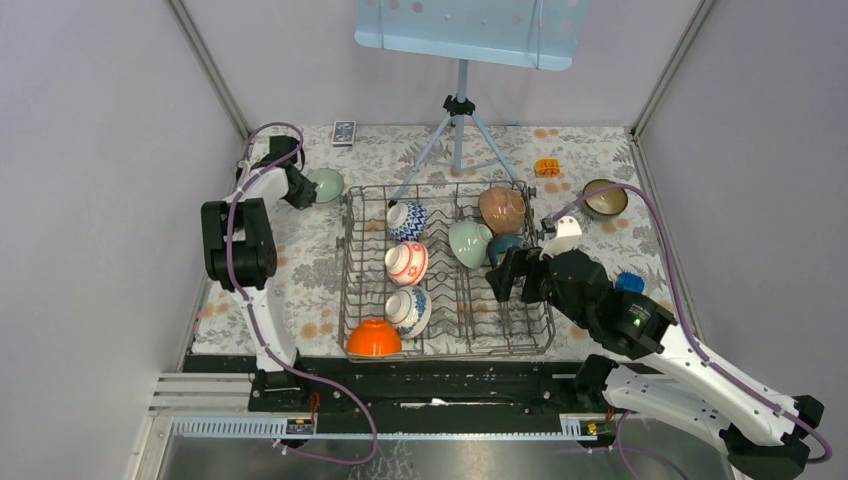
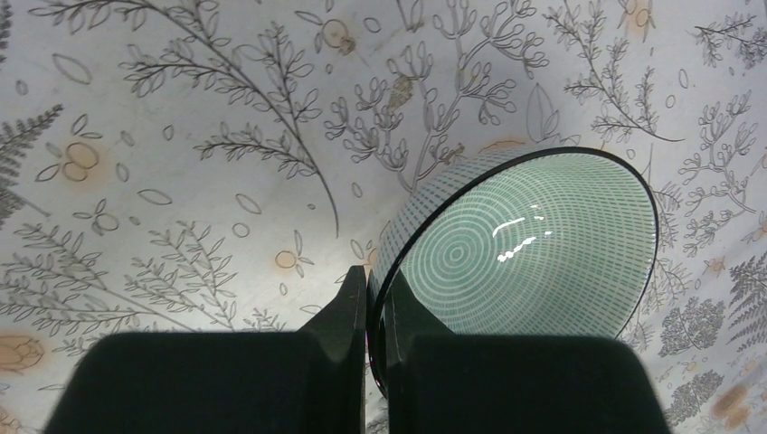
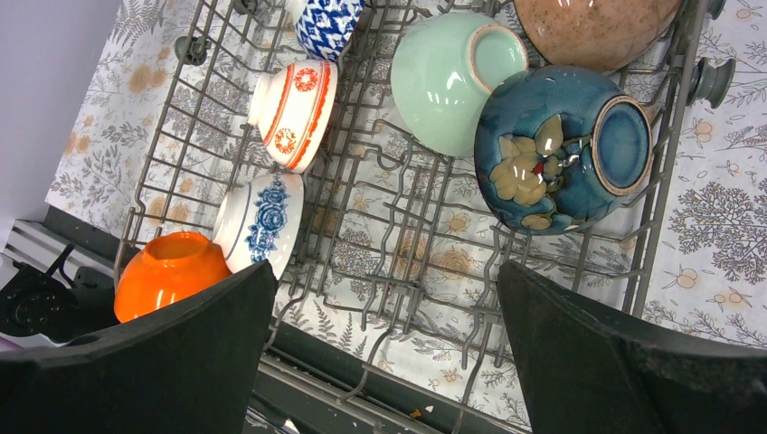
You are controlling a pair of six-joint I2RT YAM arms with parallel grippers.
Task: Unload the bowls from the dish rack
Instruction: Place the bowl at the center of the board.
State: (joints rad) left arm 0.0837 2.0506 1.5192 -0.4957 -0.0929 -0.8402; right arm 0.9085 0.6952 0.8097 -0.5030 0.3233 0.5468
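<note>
Left gripper [image 2: 366,307] is pinching the rim of a tilted pale green bowl [image 2: 525,244], just left of the dish rack [image 1: 347,262], at its far corner; released on edge, it could roll; right gripper [image 3: 384,285] is hovering wide open, empty, over the blue bowl [image 3: 552,154]; tines [image 3: 395,185] could snag it.

Floral-clothed table [image 1: 310,280] under dish rack [image 1: 470,310], tripod stand [image 1: 459,130], brown bowl [image 1: 605,198], small orange block [image 1: 546,167].

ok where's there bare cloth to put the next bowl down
Bare cloth: the strip left of the dish rack, on the near side of the pale green bowl in the left claw. Right of the rack is crowded: right arm, brown bowl.
</note>
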